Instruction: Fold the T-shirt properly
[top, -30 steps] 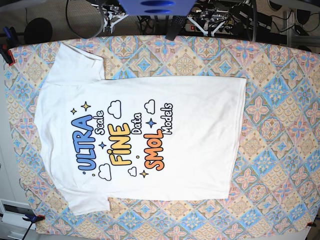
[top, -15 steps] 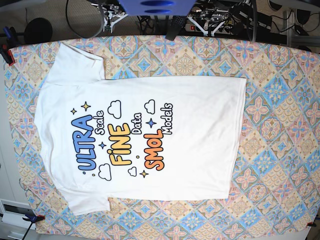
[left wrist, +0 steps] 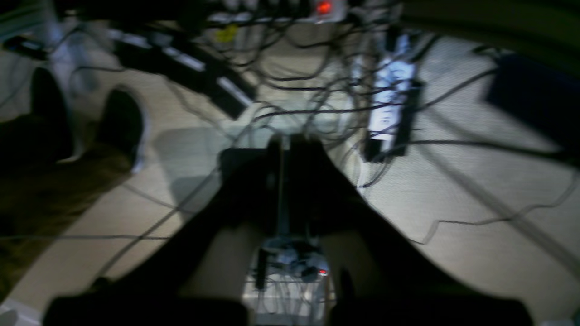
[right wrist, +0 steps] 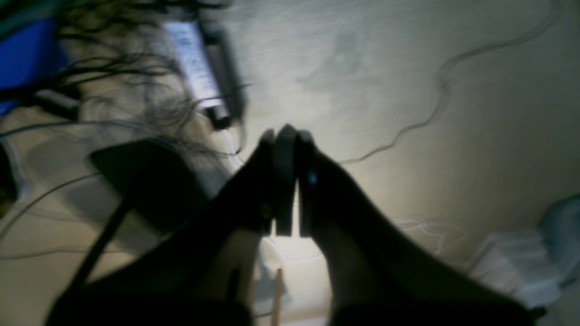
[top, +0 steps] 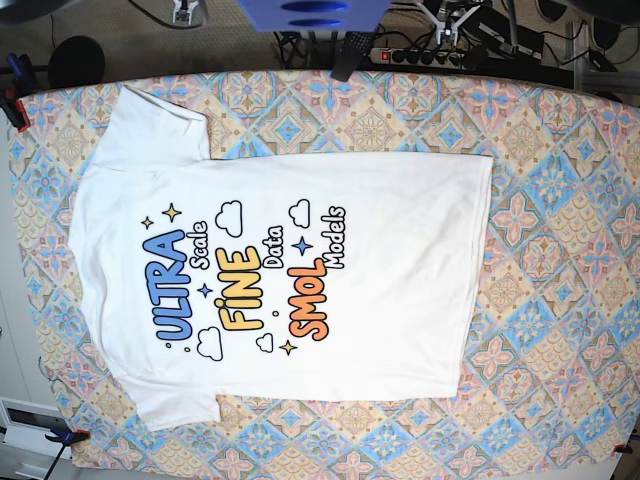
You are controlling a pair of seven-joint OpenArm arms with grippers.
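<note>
The T-shirt (top: pixel 280 260) lies flat and print-up across the table, collar to the left and hem to the right, both short sleeves spread out. It is white with blue "ULTRA", yellow "FINE" and orange "SMOL". Neither gripper is over it in the base view. In the left wrist view my left gripper (left wrist: pixel 285 142) is shut with nothing between its fingers, held above a floor strewn with cables. My right gripper (right wrist: pixel 285 133) is likewise shut and empty, over bare floor in the right wrist view.
A patterned blue-and-orange cloth (top: pixel 560 250) covers the table, clamped at its left corners (top: pixel 12 105). The blue robot base (top: pixel 300 15) stands behind the table's far edge. A power strip (left wrist: pixel 389 104), tangled cables and a dark shoe (left wrist: pixel 120 122) lie on the floor behind.
Both arms have pulled back from the table's far edge and mostly left the base view. The T-shirt has not moved.
</note>
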